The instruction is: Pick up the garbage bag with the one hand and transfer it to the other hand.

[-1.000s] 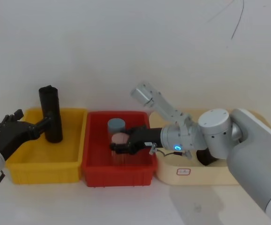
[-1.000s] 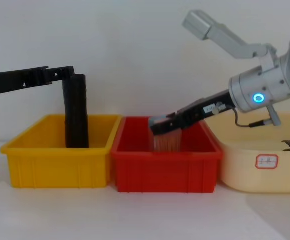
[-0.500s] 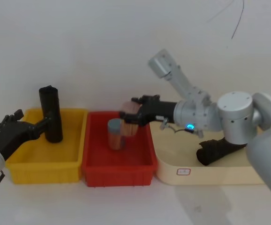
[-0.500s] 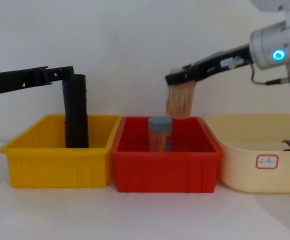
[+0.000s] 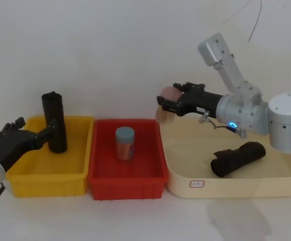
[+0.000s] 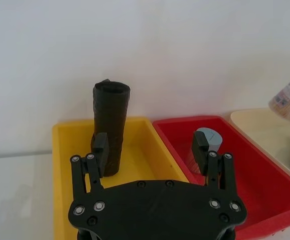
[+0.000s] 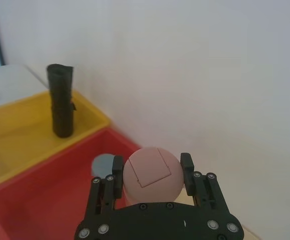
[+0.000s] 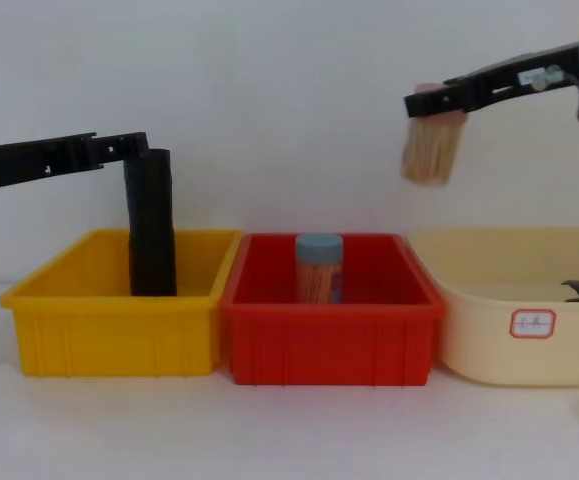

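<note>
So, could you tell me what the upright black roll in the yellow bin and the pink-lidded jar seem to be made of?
The upright black roll in the yellow bin looks like thin matt plastic film: dull, slightly crinkled, tightly wound. The pink-lidded jar, held by the right gripper, seems to be clear plastic packed with pale sticks, probably wood; its lid looks like smooth plastic.

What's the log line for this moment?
left hand: open, by bag | bag: upright in yellow bin | right hand: shut on pink-capped jar, held high | transfer: under way
</note>
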Tool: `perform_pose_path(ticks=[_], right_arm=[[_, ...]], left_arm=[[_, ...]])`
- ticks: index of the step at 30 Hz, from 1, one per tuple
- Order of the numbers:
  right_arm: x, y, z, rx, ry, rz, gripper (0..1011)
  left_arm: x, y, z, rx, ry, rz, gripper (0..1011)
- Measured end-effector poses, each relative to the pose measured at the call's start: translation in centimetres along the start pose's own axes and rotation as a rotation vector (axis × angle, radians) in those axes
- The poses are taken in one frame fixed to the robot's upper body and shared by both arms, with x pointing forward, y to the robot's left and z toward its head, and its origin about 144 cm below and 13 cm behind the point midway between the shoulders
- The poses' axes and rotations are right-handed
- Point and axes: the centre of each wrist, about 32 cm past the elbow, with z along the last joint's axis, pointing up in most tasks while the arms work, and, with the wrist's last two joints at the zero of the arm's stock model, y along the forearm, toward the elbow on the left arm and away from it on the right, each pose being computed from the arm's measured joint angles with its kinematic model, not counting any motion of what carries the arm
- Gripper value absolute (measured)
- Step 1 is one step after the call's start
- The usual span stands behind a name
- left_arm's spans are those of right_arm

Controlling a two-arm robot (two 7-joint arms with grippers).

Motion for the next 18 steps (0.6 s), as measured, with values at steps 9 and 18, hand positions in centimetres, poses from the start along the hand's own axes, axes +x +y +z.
perform_pose_path(ticks=[9, 18], right_arm=[[0.6, -1.5, -0.9, -0.011, 0.022, -0.060, 834], [0.9, -2.1, -1.3, -0.017, 0.031, -0.085, 1000]], left_arm=[[0.0, 0.0, 0.0, 0.000, 0.000, 0.000, 1002], [0.0, 0.0, 0.0, 0.000, 0.000, 0.000, 1002]])
